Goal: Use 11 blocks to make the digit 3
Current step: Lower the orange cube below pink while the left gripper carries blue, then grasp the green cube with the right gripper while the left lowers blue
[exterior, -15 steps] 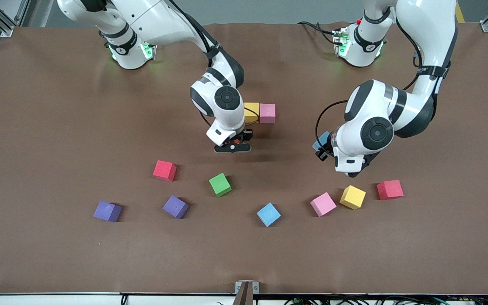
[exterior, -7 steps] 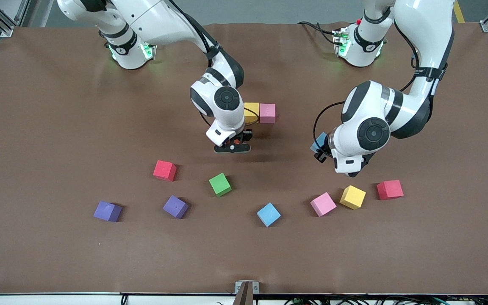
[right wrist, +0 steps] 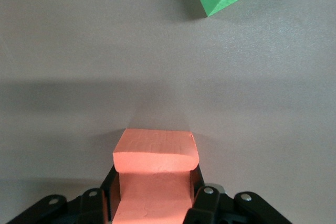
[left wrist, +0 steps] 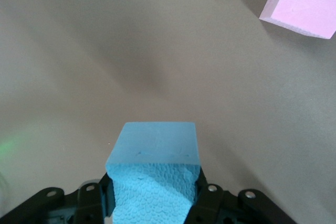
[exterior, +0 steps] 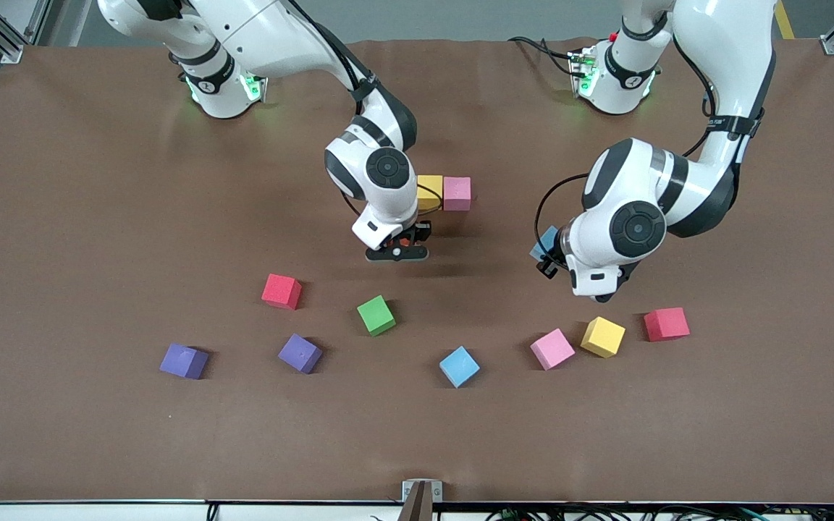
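Matte foam cubes, equal size, pebbled on cut faces, scattered on brown surface (exterior: 84, 217).

Landmark: yellow cube (exterior: 431, 189) touching pink cube (exterior: 457, 193) mid-surface, a two-cube row; pink one toward the left arm's end.

Nearer the front camera than that pair: red cube (exterior: 281, 291), green cube (exterior: 376, 315), two purple cubes (exterior: 184, 361) (exterior: 300, 353), blue cube (exterior: 459, 366), second pink cube (exterior: 552, 349), second yellow cube (exterior: 602, 336), second red cube (exterior: 666, 323); all apart except pink and yellow, possibly corner to corner.

Right gripper (right wrist: 152, 203): fingers clamped on orange cube (right wrist: 156, 174), foam squeezed and bulging at the grip; just beside the yellow cube, low over the surface, wrist bent downward.

Left gripper (left wrist: 154, 203): fingers clamped on second blue cube (left wrist: 155, 174), aloft over bare surface, toward the left arm's end from the pair; elbow folded, wrist canted.

Versus one second back: left wrist shifted slightly toward the pair; right arm unmoved; loose cubes unchanged.
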Available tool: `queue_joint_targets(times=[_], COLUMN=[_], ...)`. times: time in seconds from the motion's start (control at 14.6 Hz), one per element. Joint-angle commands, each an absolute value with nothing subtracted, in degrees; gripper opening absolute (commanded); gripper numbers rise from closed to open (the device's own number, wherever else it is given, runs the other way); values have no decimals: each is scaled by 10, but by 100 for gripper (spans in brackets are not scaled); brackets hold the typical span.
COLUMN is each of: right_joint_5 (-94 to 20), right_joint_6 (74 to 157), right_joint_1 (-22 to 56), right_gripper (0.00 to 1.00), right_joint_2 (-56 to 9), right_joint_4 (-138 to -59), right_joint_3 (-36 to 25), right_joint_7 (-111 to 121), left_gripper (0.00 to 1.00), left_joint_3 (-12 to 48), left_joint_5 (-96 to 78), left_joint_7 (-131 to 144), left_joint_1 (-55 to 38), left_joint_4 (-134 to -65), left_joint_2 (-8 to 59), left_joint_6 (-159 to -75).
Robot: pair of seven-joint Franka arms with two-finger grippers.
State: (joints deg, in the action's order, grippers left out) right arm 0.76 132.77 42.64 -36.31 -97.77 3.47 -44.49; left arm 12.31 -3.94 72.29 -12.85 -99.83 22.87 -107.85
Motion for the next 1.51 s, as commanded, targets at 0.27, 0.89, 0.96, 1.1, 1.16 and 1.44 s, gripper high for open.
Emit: queue_joint_targets(times=[0.27,0.89,0.96,1.1,1.16,1.44], right_joint_5=[4,2,2,2,3,11], right_joint_6=[1328,1319,1317,1299,1287,1230], right_joint_1=[417,397,389,370,356,298], right_gripper=[100,100,100,100,100,100], right_joint_2=[-358,-337,-327,-313,-302,-271], right_joint_4=[-991,-973,-974,-975,-976,-976], right_joint_3=[33,35,35,33,31,30], right_joint_7=[-445,-445,-445,-453,-453,-447], left_gripper=[19,20,20,21,21,21], left_joint_3=[121,121,121,121,121,119], left_joint_5=[-48,-88,-90,-109,-116,-107], left_joint_7=[732,871,896,930,945,1077], left_joint_1=[-131,-132,-134,-139,-140,-187], left_joint_4=[-986,-991,-994,-1011,-1019,-1022], left_joint_2=[236,253,257,256,255,267], left_joint_6=[-1078,-1126,-1137,-1162,-1176,-1201])
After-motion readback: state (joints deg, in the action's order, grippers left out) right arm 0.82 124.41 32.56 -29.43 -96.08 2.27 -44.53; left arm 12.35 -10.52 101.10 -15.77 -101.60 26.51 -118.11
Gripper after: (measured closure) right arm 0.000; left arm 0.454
